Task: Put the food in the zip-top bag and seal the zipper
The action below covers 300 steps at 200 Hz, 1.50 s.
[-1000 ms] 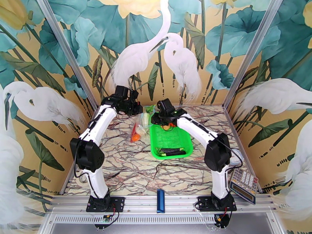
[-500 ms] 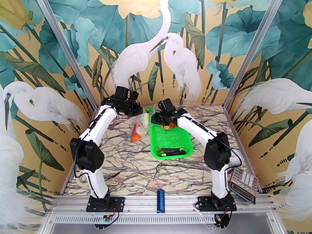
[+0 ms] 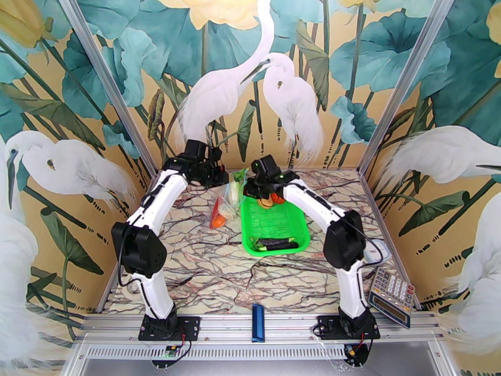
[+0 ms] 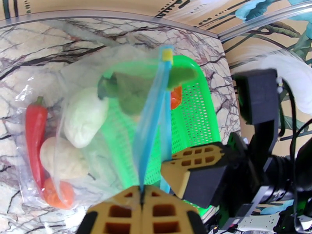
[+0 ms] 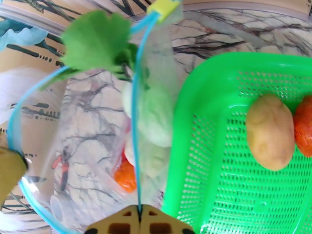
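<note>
The zip-top bag sits upper middle in the top view, right beside the left rim of the green basket. The left claw and right claw are both clenched on its blue zipper, mouth spread between them. Count: one chili, radish, garlic, tomato and green piece bagged; one potato, second tomato and eggplant in the basket. The counter is wide open down to the blue bar, and the right elbow has swung slightly left since a second ago.
</note>
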Each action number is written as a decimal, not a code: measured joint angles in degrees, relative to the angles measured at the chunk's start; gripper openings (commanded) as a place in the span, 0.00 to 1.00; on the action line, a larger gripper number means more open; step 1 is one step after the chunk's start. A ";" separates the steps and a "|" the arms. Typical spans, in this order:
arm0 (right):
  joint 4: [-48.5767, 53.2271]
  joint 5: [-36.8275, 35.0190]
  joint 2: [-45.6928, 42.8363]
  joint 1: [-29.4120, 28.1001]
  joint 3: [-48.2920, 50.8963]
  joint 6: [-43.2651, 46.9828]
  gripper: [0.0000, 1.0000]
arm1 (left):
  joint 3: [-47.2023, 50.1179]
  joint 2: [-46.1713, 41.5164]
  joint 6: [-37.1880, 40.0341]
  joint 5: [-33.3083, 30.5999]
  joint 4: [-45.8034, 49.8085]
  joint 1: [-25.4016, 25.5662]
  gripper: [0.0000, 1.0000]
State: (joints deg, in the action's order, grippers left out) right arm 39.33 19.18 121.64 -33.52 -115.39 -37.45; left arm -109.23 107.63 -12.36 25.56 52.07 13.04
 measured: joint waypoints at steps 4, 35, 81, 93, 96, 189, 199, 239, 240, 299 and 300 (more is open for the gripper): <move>0.44 0.22 0.42 0.00 -1.11 0.00 0.00 | 0.00 -0.07 0.13 -0.35 0.07 -0.20 0.00; 4.52 3.45 5.86 0.00 -16.90 0.57 0.00 | -0.74 -2.32 1.97 -4.44 3.19 -3.52 0.00; 5.53 13.92 10.36 0.02 -32.57 -0.15 0.00 | -12.66 -4.94 6.78 -17.11 14.19 -6.03 0.00; 5.46 16.17 10.29 0.22 -32.44 -0.31 0.00 | -16.46 -5.33 7.72 -19.80 17.29 -5.97 0.00; 5.40 16.74 10.25 0.26 -32.04 -0.28 0.00 | -17.20 -5.44 7.87 -20.35 17.88 -5.92 0.00; 7.91 16.96 8.74 4.72 -14.25 4.07 0.02 | 4.33 -8.85 3.91 -14.84 10.05 0.02 0.00; 7.96 16.20 8.37 4.72 -12.94 4.74 0.12 | 4.90 -8.00 3.21 -14.10 8.52 1.33 0.00; 4.98 11.63 2.60 4.83 -2.14 7.30 0.45 | 6.67 -7.04 1.14 -12.70 3.50 3.87 0.00; 4.87 11.39 2.21 4.83 -1.60 7.21 0.45 | 6.69 -7.04 1.14 -12.70 3.43 3.87 0.00; 3.26 -1.29 -7.13 7.30 4.55 14.49 0.69 | 8.85 -7.04 -0.13 -12.70 -0.31 4.02 0.00; 3.37 -1.44 -7.08 7.32 4.50 14.67 0.69 | 8.94 -7.04 -0.13 -12.70 -0.37 4.04 0.00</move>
State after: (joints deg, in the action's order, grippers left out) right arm 42.70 17.74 114.56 -26.20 -110.89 -22.79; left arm -100.29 100.60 -12.49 12.86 51.70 17.08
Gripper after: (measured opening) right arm 0.674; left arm 0.048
